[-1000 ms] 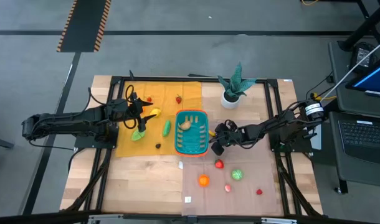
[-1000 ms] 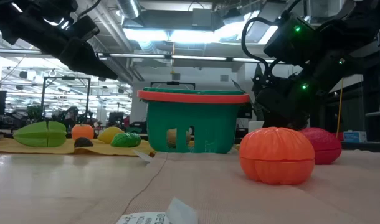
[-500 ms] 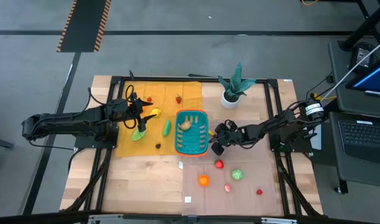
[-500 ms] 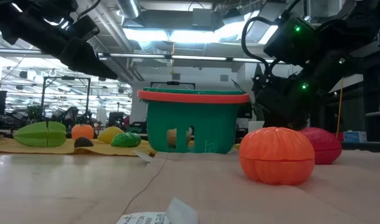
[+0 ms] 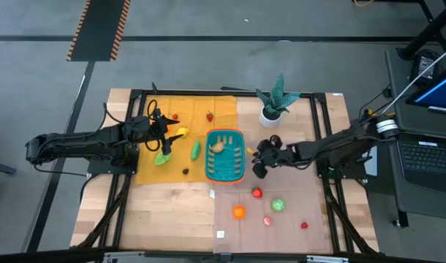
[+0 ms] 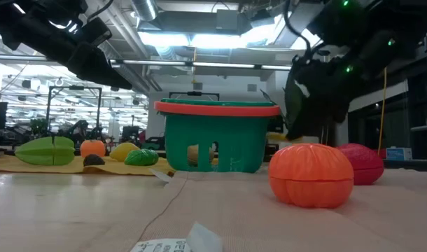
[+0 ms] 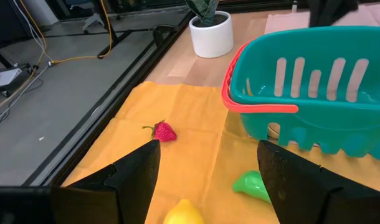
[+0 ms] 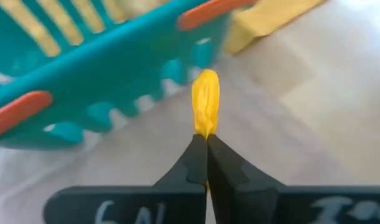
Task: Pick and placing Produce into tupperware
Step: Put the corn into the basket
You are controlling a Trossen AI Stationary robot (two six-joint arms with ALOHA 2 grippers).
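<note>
The teal tupperware (image 5: 224, 156), orange-rimmed, sits mid-table with a tan piece of produce (image 5: 218, 146) inside. My right gripper (image 5: 256, 156) hangs just right of it, shut on a small yellow piece of produce (image 8: 205, 99). My left gripper (image 5: 164, 139) waits open over the yellow cloth (image 5: 186, 124), above a lemon (image 7: 185, 213), a strawberry (image 7: 165, 132) and a green piece (image 7: 252, 185). More produce lies near the front right: a red piece (image 5: 257, 193), an orange (image 5: 239, 212) and a green one (image 5: 278, 205). My right gripper pinches the yellow piece by its near end (image 8: 205, 129) between the tips of its two fingers (image 8: 193, 160). The fingers slant downward from the table's right. The rest of the piece sticks out past the fingertips, toward the tupperware's wall (image 8: 103, 81), clear of the table.
A potted plant (image 5: 274, 104) in a white pot stands at the far side, right of the tupperware. A small dark piece (image 5: 185, 171) lies on the cloth's near edge. White scraps (image 5: 220, 234) lie on the wood near the front. Black frame rails run along both table sides.
My right gripper has risen beside the tupperware's right wall and drawn back a little toward the table's right, carrying the yellow piece up off the table. The tupperware and the other produce have stayed where they were.
</note>
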